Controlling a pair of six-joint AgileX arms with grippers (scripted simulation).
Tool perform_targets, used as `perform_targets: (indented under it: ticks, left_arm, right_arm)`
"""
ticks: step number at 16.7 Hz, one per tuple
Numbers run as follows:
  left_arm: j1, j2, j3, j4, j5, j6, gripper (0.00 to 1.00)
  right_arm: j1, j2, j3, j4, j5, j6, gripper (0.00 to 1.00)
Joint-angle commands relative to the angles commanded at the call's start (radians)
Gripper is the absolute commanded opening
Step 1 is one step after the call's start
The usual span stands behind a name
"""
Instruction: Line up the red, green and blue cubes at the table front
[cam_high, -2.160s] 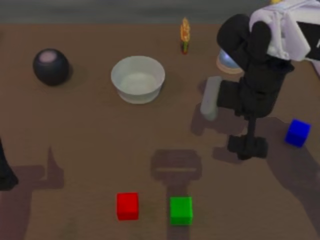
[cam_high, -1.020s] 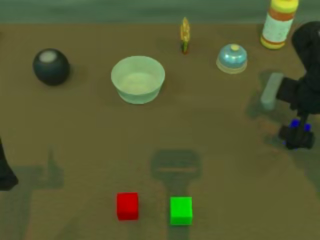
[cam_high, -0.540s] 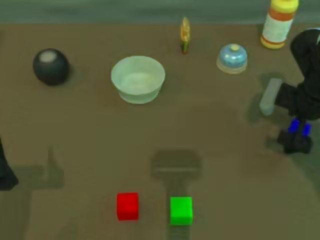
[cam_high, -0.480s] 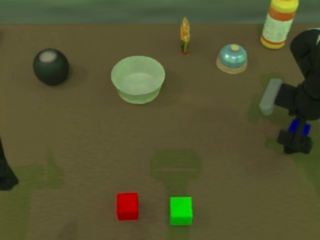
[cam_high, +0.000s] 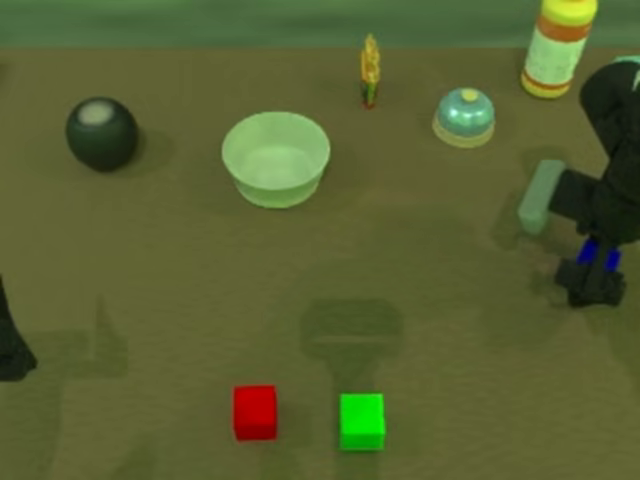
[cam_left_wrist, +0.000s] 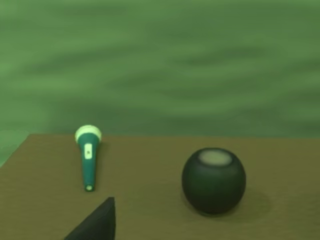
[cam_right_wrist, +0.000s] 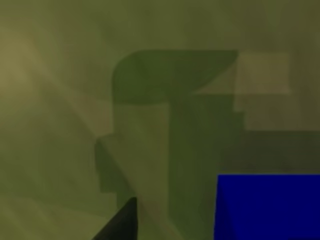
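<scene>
Right pincer (cam_high: 598, 262) is at the blue cube (cam_high: 600, 254) at the table's (cam_high: 450, 300) right edge; red cube (cam_high: 255, 411) and green cube (cam_high: 361, 420) sit front; left pincer's state unreadable.

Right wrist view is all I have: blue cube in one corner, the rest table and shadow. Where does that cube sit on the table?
Observer: The top view puts the blue cube near the right edge of the table, about mid-depth, mostly hidden under the right gripper.
Operator: Red and green?
Observer: The red cube and the green cube sit in a row at the front, red on the left, with a gap between them.
Operator: Left arm?
Observer: The left arm is parked at the left edge, away from all three cubes.
</scene>
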Motion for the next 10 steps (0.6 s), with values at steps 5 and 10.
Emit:
perform_targets:
  ticks: [5, 10]
  left_arm:
    - [0.000, 0.000, 0.000, 0.000, 0.000, 0.000, 1.00]
    - [0.000, 0.000, 0.000, 0.000, 0.000, 0.000, 1.00]
  right_arm:
    - [0.000, 0.000, 0.000, 0.000, 0.000, 0.000, 0.00]
    - [0.000, 0.000, 0.000, 0.000, 0.000, 0.000, 0.00]
